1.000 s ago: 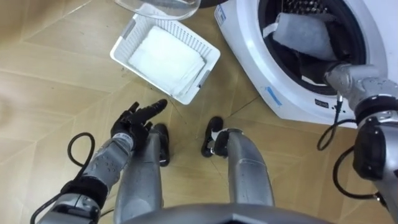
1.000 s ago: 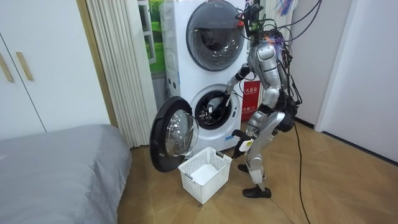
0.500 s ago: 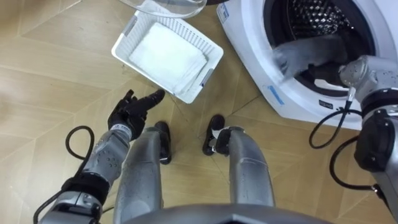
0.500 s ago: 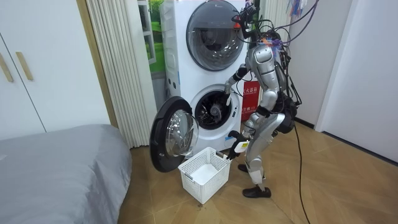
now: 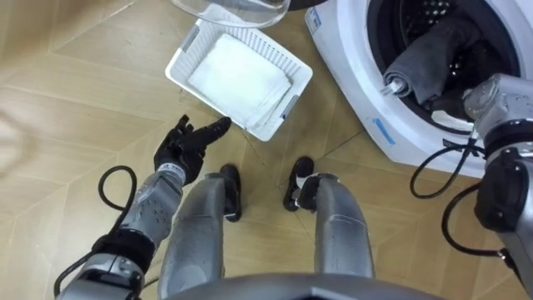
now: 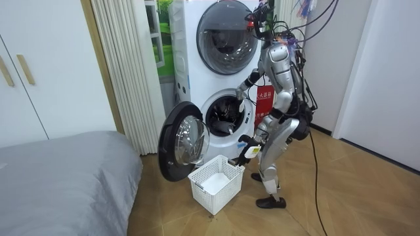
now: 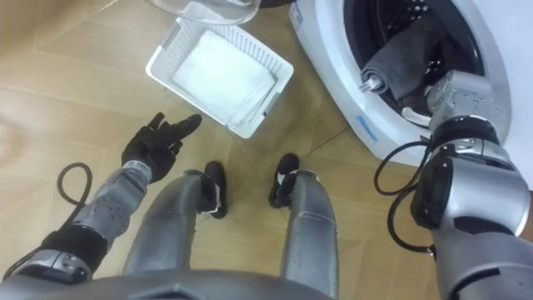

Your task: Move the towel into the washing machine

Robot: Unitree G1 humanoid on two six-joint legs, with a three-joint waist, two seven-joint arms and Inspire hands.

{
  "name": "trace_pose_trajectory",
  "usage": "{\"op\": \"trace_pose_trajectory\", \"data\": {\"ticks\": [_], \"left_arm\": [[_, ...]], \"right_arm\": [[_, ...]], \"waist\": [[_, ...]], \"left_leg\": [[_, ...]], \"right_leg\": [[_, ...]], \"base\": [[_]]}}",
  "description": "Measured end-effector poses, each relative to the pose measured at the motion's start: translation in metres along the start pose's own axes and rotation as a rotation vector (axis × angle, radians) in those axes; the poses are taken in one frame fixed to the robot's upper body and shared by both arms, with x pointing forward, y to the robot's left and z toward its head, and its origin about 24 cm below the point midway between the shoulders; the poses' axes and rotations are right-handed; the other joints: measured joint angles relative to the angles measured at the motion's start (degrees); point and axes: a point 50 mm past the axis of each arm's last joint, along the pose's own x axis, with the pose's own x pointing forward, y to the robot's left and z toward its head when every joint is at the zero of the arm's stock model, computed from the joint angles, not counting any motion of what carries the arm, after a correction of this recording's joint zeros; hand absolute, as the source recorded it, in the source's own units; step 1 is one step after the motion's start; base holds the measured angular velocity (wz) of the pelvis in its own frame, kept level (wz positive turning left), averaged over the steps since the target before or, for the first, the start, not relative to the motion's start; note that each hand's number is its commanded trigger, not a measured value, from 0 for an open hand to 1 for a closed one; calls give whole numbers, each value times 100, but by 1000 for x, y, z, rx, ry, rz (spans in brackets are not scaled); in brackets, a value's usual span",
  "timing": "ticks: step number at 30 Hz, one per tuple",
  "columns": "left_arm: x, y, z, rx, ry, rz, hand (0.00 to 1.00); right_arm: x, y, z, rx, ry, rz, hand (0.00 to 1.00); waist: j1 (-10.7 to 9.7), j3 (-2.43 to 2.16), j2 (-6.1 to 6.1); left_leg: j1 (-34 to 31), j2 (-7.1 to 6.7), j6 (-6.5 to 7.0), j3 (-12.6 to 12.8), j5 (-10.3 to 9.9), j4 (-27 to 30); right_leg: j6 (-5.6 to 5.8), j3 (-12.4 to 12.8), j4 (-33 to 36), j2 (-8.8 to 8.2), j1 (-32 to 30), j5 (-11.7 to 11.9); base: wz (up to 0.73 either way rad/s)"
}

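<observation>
Right hand (image 5: pixel 392 83) lies under the grey towel (image 5: pixel 429 57) in the washing machine (image 5: pixel 360 93) mouth, far right — whether it grips, I cannot tell. Towel is mostly inside — letting go is left. Left hand (image 5: pixel 186 147) hangs with fingers spread.

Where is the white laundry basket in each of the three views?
Left eye view: basket top centre, on the floor left of the washing machine.
Right eye view: basket top, left of centre.
Room view: basket bottom centre, below the open door.
Shared landmark: the open washing machine.
</observation>
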Motion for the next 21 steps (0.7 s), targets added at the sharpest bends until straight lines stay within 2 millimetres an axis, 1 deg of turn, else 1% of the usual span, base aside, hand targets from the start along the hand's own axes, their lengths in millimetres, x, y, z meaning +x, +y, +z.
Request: {"op": "trace_pose_trajectory", "data": {"ticks": [2, 3, 5, 8, 9, 10, 11, 13, 14, 16, 17, 19, 20, 21], "left_arm": [[0, -1, -1, -1, 5, -5, 0], [0, -1, -3, -4, 11, -3, 0], [0, 0, -4, -2, 15, -1, 0], [-2, 13, -12, 64, 48, 45, 0], [-4, 19, -17, 125, 65, 55, 0], [-6, 26, -22, 204, 89, 65, 0], [-7, 30, -24, 243, 104, 75, 0], [-13, 48, -33, 388, 161, 112, 0], [-16, 53, -35, 427, 175, 123, 0], [-24, 72, -43, 563, 238, 167, 0], [-26, 77, -44, 594, 251, 179, 0], [-38, 94, -50, 682, 279, 222, 0], [-40, 97, -52, 702, 285, 234, 0], [-44, 104, -54, 732, 302, 255, 0]], "right_arm": [[2, -3, 2, -1, -5, 2, 0], [3, -6, 4, -5, -12, 5, 0], [7, -15, 9, -9, -29, 4, 0], [13, -31, 15, -64, -69, 5, 0], [17, -44, 20, -108, -98, -5, 0], [21, -57, 25, -132, -116, -11, 0], [24, -66, 26, -156, -128, -16, 0], [31, -102, 31, -291, -166, -57, 0], [33, -111, 32, -334, -173, -67, 0], [37, -156, 39, -574, -206, -135, 0], [38, -165, 41, -642, -214, -152, 0], [34, -210, 59, -942, -238, -238, 0], [33, -219, 62, -1035, -235, -255, 0], [31, -235, 64, -1209, -216, -278, 0]], "waist": [[5, -5, 43], [25, -3, 95], [109, -5, 114], [172, -5, 178], [174, -25, 216], [198, -34, 246], [231, -36, 250], [269, -69, 299], [273, -80, 318], [267, -136, 385], [279, -147, 395], [264, -177, 437], [272, -181, 438], [294, -184, 440]], "left_leg": [[114, -36, 0, 1, 25, -90], [188, -36, -4, -18, 42, -149], [308, -37, -18, -26, 61, -254], [614, -31, -45, -40, 115, -535], [746, -29, -57, -63, 123, -637], [894, -25, -78, -88, 137, -759], [989, -21, -89, -85, 148, -837], [1349, -17, -133, -125, 185, -1136], [1434, -13, -140, -137, 189, -1202], [1811, -9, -201, -212, 236, -1492], [1917, -7, -214, -217, 245, -1575], [2302, 2, -258, -213, 271, -1865], [2395, 3, -272, -216, 280, -1940], [2556, 20, -292, -216, 292, -2049]], "right_leg": [[13, 14, -41, -12, 89, 6], [27, -12, -124, 7, 189, 23], [32, -30, -228, 28, 312, 37], [51, -64, -530, 100, 640, 110], [61, -101, -647, 122, 787, 117], [70, -136, -807, 158, 956, 138], [74, -141, -886, 178, 1052, 155], [90, -212, -1192, 245, 1433, 181], [93, -229, -1263, 267, 1521, 183], [124, -275, -1631, 367, 1949, 220], [131, -262, -1718, 394, 2048, 231], [135, -330, -1939, 435, 2407, 241], [135, -331, -1980, 450, 2487, 241], [135, -327, -2082, 494, 2645, 241]], "base": [[2], [0], [0], [-1], [0], [0], [-4], [0], [8], [6], [0], [0], [0], [-7]]}}
